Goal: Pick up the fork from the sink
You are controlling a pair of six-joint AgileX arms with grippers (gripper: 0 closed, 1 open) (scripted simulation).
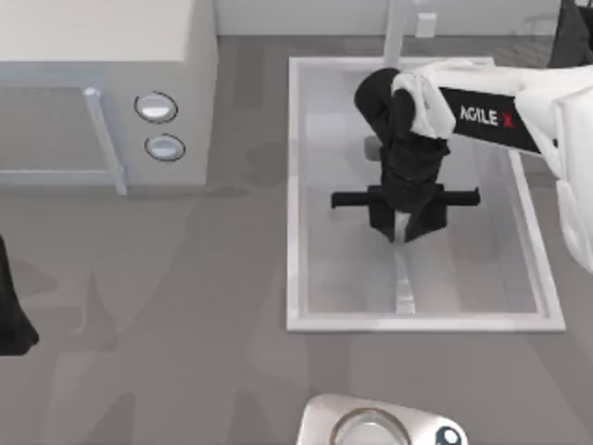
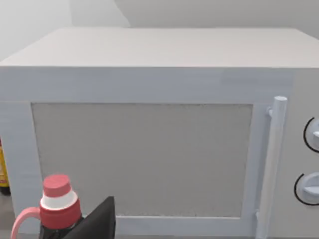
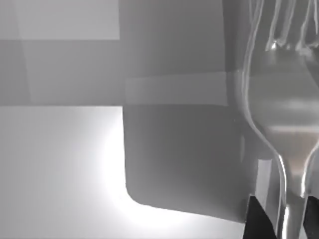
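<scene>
Surface finishes
Fork [image 3: 285,124]: polished, mirror-bright metal. Sink [image 1: 295,185]: smooth, pale, glossy basin. Microwave [image 2: 149,84]: white matt casing. Table [image 1: 185,306]: flat grey matt top.

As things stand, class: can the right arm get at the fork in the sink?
Probably yes. The right gripper hangs straight above the fork inside the sink, nothing between them; the right wrist view shows the fork between the fingertips.

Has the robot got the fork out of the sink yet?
Not quite. Done: the right gripper has reached down into the sink, right over the fork. In hand: in the right wrist view the fork sits between the dark fingers, so it looks gripped. Left: lifting it clear, since the handle seems to lie low in the basin. The left arm waits at the table's left edge.
</scene>
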